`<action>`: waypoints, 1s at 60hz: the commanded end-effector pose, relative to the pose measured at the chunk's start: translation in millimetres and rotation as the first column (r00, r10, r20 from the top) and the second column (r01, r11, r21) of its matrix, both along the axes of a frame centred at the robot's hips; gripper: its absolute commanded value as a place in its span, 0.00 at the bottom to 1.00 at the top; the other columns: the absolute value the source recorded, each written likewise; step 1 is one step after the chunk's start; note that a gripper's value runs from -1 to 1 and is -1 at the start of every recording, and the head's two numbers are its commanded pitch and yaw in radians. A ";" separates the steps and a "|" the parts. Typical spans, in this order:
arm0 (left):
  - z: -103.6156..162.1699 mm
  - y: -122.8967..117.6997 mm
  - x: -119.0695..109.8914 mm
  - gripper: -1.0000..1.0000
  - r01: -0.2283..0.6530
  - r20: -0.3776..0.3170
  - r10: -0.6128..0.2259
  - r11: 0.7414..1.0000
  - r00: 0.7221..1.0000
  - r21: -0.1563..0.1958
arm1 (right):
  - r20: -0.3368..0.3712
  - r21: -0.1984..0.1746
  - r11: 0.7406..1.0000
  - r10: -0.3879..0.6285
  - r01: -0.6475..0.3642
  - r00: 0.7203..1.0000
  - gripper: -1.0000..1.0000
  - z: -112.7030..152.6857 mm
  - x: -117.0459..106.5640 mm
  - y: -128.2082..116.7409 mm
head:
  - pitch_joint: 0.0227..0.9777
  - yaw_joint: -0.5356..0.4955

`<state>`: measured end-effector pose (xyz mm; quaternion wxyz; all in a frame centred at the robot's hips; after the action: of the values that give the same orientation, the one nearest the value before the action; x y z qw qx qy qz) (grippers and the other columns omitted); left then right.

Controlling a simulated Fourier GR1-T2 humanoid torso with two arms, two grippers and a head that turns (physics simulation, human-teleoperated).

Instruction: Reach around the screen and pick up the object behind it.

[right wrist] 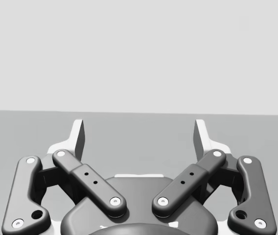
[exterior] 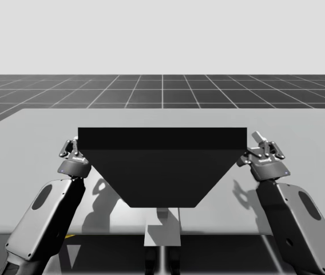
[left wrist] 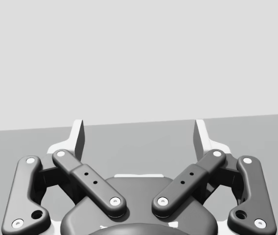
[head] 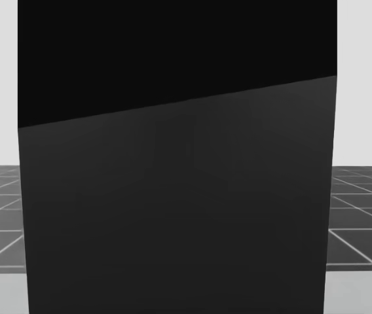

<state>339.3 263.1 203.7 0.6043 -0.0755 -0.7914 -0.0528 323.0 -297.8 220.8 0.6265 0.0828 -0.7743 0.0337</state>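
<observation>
The object sits somewhere on the far side of the screen (exterior: 162,166), hidden by it. I cannot place it more closely than that. My left claw (exterior: 71,148) hangs just beside the screen's left edge and my right claw (exterior: 264,146) just beside its right edge. Both have their fingers spread wide with nothing between them. In the wrist views, ahead of the left claw (left wrist: 139,134) and the right claw (right wrist: 139,132) lies bare table (exterior: 36,132).

The trouble I foresee is reaching blind — curling either claw inward, I could clip the screen's edge with the wrist and tip the panel. An open finger could also nudge the object away before I have it framed between the fingers, and I would close on air.
</observation>
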 end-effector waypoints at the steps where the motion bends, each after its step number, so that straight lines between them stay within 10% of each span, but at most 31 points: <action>1: -1.2 -0.8 0.4 0.00 -0.002 -0.002 0.002 1.000 1.000 0.009 | 0.012 -0.043 0.999 -0.031 0.031 0.999 0.00 -3.9 -3.8 3.9 | 0.10 0.50; 13: -4.2 -3.6 -0.6 0.00 0.024 -0.045 -0.024 1.000 0.999 0.010 | -0.013 -0.039 0.990 0.134 -0.134 0.991 0.00 -5.0 -7.0 14.0 | 0.10 0.50; 32: -3.3 -5.4 -31.6 0.00 0.260 -0.175 -0.237 0.957 0.956 0.127 | -0.027 -0.084 0.917 0.389 -0.390 0.921 0.00 -9.1 -29.0 25.9 | 0.11 0.50; 60: -1.1 32.0 -79.4 0.00 0.563 -0.308 -0.499 0.810 0.810 0.167 | -0.094 -0.101 0.784 0.605 -0.612 0.791 0.00 -23.1 -82.6 -14.9 | 0.12 0.50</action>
<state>274.0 289.4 203.0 0.6657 -0.2006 -0.6647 -0.2733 259.0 -305.3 203.8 0.6118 0.2669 -0.7009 0.2512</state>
